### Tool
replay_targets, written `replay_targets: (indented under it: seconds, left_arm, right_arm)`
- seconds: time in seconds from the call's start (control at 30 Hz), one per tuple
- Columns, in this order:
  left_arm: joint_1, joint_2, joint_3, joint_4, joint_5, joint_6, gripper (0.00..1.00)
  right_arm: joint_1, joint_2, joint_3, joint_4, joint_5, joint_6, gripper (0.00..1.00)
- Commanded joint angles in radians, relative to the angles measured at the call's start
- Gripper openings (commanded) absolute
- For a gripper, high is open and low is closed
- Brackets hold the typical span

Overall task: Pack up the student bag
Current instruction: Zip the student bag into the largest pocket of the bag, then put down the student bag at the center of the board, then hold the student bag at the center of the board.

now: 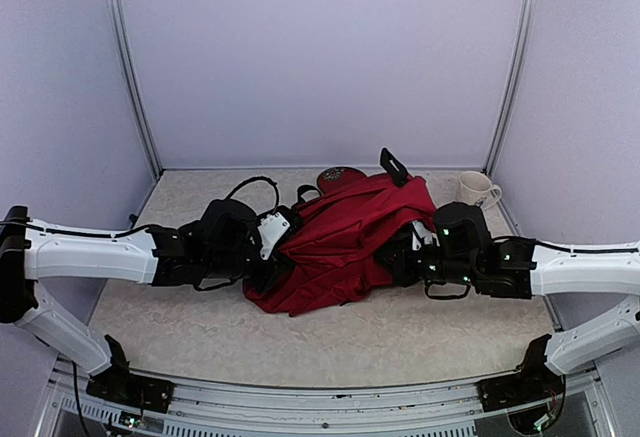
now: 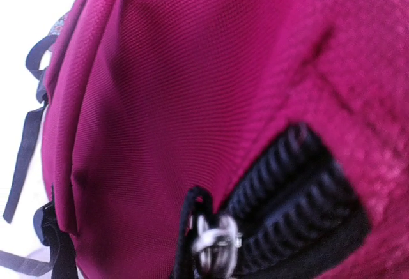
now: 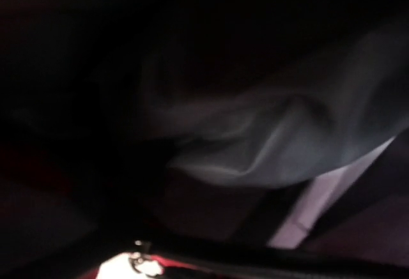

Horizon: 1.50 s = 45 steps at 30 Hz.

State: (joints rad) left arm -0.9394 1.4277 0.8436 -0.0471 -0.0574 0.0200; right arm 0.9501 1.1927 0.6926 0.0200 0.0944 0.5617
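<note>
Student bag (image 1: 345,237), dark red, lies crumpled mid-frame on the speckled table (image 1: 400,332) in the top view, between the 2 arms. Left gripper (image 1: 272,257) sits against its left side; whether its fingers are spread or closed cannot be told. Right gripper (image 1: 402,255) is tucked under the bag's right flap, its state equally hidden; its camera shows dim grey lining (image 3: 275,145). White mug (image 1: 476,191) stands upright at upper right. Left wrist view: black zip (image 2: 294,202) with metal pull (image 2: 216,244), lower right.
</note>
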Motion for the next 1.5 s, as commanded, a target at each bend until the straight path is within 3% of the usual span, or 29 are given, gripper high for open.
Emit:
replay_targets:
  seconds: [0.0, 0.27, 0.57, 0.63, 0.77, 0.8, 0.87, 0.9, 1.07, 1.1, 1.2, 1.33, 1.47]
  left_arm:
    - [0.024, -0.063, 0.011, -0.022, -0.080, -0.003, 0.00]
    - [0.069, -0.127, -0.017, -0.056, -0.106, -0.032, 0.00]
    - [0.082, -0.233, -0.085, -0.022, -0.026, -0.045, 0.00]
    - [0.083, -0.247, -0.087, -0.023, 0.014, -0.047, 0.00]
    - [0.021, -0.257, -0.095, 0.032, 0.154, -0.007, 0.00]
    - [-0.010, -0.254, -0.098, 0.039, 0.176, 0.021, 0.08]
    - [-0.059, -0.245, -0.090, 0.036, 0.204, 0.067, 0.43]
    - [-0.073, -0.246, -0.078, 0.030, 0.215, 0.083, 0.54]
    - [-0.096, -0.298, 0.022, 0.015, 0.302, 0.094, 0.94]
    - [-0.095, -0.303, 0.052, 0.018, 0.333, 0.081, 0.98]
    - [-0.093, -0.266, 0.156, -0.004, 0.414, 0.061, 0.99]
    - [-0.090, -0.127, 0.273, -0.046, 0.275, 0.019, 0.99]
    - [-0.101, 0.008, 0.388, -0.099, 0.247, 0.021, 0.97]
  right_arm:
    - [-0.063, -0.034, 0.056, -0.155, 0.092, -0.074, 0.00]
    - [-0.174, -0.129, 0.162, -0.330, 0.154, -0.216, 0.00]
    - [-0.209, -0.142, 0.343, -0.431, 0.183, -0.342, 0.00]
    - [-0.211, -0.132, 0.354, -0.413, 0.123, -0.356, 0.00]
    - [-0.210, -0.052, 0.323, -0.291, -0.187, -0.333, 0.00]
    - [-0.207, -0.021, 0.321, -0.267, -0.237, -0.315, 0.00]
    - [-0.195, 0.044, 0.324, -0.233, -0.267, -0.297, 0.00]
    - [-0.190, 0.062, 0.323, -0.217, -0.276, -0.294, 0.00]
    - [-0.180, 0.127, 0.331, -0.167, -0.314, -0.286, 0.00]
    - [-0.176, 0.143, 0.343, -0.176, -0.316, -0.288, 0.00]
    - [-0.152, 0.183, 0.379, -0.209, -0.306, -0.300, 0.00]
    - [-0.128, 0.210, 0.409, -0.225, -0.304, -0.301, 0.00]
    - [-0.115, 0.229, 0.436, -0.252, -0.301, -0.298, 0.00]
